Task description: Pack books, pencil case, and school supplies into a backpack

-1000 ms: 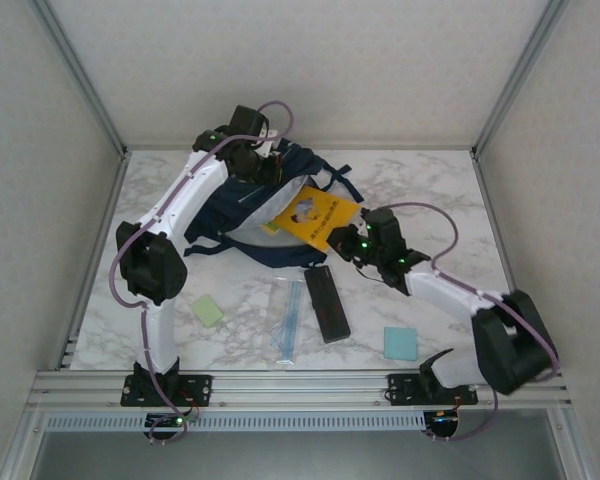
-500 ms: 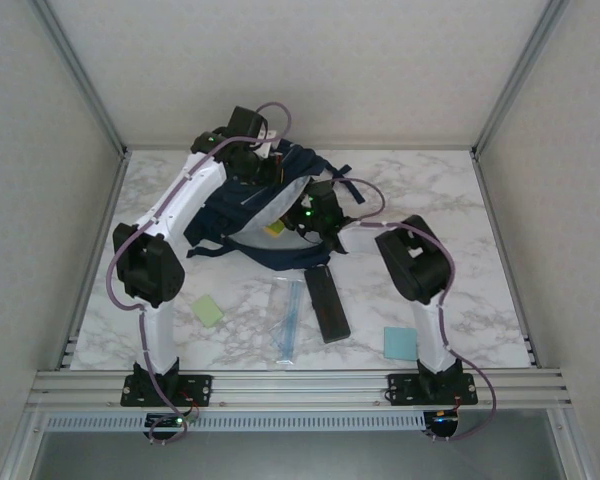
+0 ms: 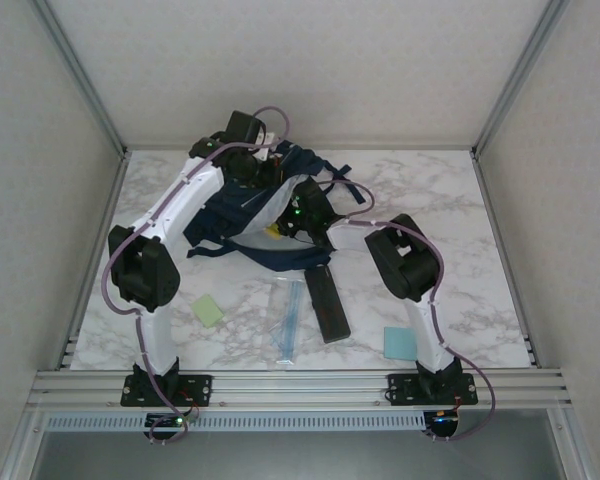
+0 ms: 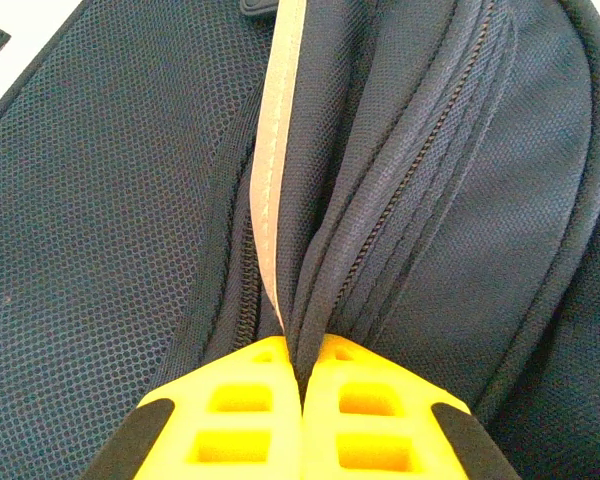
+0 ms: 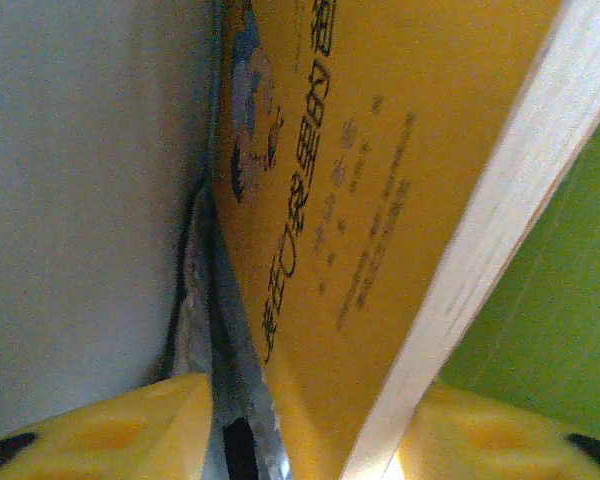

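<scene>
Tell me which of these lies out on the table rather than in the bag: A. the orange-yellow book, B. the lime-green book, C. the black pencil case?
C: the black pencil case lies flat on the marble table in front of the backpack, while the orange-yellow book and the lime-green book sit side by side against the bag's grey lining.

Item count: one backpack (image 3: pixel 230 210); two books, an orange-yellow book (image 5: pixel 360 180) and a lime-green book (image 5: pixel 560 300); one black pencil case (image 3: pixel 326 303); one clear ruler (image 3: pixel 290 320); two small square pads, a green pad (image 3: pixel 207 310) and a blue pad (image 3: pixel 400 343).
</scene>
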Robot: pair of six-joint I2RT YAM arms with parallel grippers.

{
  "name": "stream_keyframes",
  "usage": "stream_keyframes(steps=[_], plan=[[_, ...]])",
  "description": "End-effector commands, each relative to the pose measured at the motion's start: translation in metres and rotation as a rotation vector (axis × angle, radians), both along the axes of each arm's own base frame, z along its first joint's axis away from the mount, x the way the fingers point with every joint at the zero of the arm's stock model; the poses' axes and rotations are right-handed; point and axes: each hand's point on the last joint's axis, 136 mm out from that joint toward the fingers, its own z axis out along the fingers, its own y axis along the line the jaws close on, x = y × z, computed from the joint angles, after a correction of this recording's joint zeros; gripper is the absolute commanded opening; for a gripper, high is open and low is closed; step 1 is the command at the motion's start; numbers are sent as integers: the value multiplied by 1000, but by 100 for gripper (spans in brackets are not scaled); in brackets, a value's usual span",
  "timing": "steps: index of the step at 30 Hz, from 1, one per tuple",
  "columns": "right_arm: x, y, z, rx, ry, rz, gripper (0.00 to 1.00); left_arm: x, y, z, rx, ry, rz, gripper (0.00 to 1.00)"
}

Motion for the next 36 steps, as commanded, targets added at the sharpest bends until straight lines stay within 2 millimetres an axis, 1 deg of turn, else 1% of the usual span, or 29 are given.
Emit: stream_keyframes(steps=[1,3,6,10,12,14,16,18,19,20,22,23,24,25,27,28,31,33,36], plan=[[-14,-17,25,-22,-1,10,56,2,-10,49,-110,-111,-4,0],[-23,-31,28,-65,1,20,58,3,-9,48,-108,-110,0,0],[-34,-58,32,-176,-16,71,59,6,-9,44,-104,-107,6,0],[-59,-105,34,-337,4,147,60,9,-10,38,-111,-92,20,0],[-72,-130,38,-431,-2,156,61,10,-11,33,-120,-78,32,0],[-86,-154,49,-539,-36,164,61,8,-14,30,-146,-64,36,0],[-98,-174,62,-626,-70,170,62,6,-16,29,-171,-48,42,0],[-107,-196,75,-710,-99,144,64,3,-15,28,-188,-37,57,1],[-111,-206,83,-747,-117,129,67,1,-14,29,-193,-32,68,10],[-115,-214,89,-771,-132,114,70,-1,-13,29,-199,-29,75,23],[-119,-227,103,-803,-171,75,81,-7,-6,28,-204,-20,110,59],[-120,-234,110,-812,-192,42,92,-9,-2,29,-206,-22,135,71],[-122,-239,117,-812,-215,15,99,-11,6,28,-201,-25,167,84],[-122,-242,125,-803,-239,-12,99,-14,13,26,-196,-26,197,95],[-123,-249,137,-787,-274,-67,99,-18,29,23,-191,-32,251,100],[-123,-250,143,-777,-294,-84,99,-20,39,21,-189,-38,282,100],[-122,-255,156,-759,-338,-131,99,-27,70,6,-178,-32,369,100],[-118,-261,156,-766,-333,-185,99,-32,91,-9,-167,-17,432,100],[-112,-273,149,-784,-296,-273,99,-38,123,-38,-151,21,528,100]])
